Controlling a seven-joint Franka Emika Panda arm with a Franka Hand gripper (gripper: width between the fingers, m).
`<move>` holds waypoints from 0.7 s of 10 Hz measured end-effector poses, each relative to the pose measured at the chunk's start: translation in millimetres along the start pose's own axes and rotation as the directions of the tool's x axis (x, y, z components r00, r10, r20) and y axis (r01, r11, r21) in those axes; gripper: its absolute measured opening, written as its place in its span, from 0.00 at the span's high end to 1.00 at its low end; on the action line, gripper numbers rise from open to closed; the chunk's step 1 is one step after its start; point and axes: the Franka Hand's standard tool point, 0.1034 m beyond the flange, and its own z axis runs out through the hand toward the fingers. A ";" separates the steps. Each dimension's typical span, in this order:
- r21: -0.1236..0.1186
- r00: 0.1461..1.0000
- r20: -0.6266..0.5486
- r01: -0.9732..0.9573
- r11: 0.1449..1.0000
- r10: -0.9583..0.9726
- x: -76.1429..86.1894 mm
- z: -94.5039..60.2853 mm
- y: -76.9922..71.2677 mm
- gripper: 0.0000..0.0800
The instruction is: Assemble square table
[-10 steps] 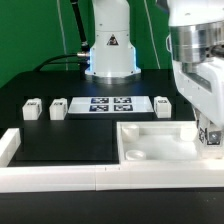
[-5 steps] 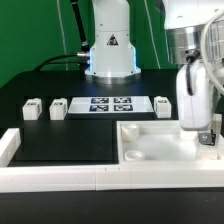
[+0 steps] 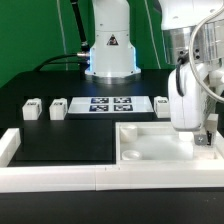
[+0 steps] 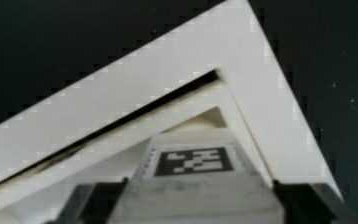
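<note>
Pincer point(image 4: 197, 203) half open, gripping the tagged piece, black-white tag point(image 4: 197, 160) between its fingers point(image 4: 297, 205), square table slab point(image 3: 150, 150) beneath, legs point(image 3: 57, 107) well apart from it

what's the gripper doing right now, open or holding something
gripper: holding something, fingers closed either side of a small tagged piece, apparently gripping it

Arm point(image 3: 192, 60) stands on the exterior view's right of its own base point(image 3: 110, 45), forward of it, with the last links descending steeply. Wrist near vertical. Claw point(image 3: 207, 137) points straight down, held low. Wrist view: both fingers point(image 4: 101, 200) half closed, jaws clamping the tagged piece.
</note>
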 end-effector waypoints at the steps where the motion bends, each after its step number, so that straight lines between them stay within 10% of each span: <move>1: 0.000 1.000 0.000 0.001 1.000 -0.001 0.1 0.4 0.2 0.40; 2: 0.005 1.000 0.002 0.011 1.000 -0.011 -1.2 -1.6 -0.4 0.24; 5: 0.014 0.998 0.033 0.044 0.999 -0.045 -10.2 -41.7 11.8 0.19; 7: 0.013 0.999 0.027 0.047 0.999 -0.047 -7.7 -35.0 12.4 0.19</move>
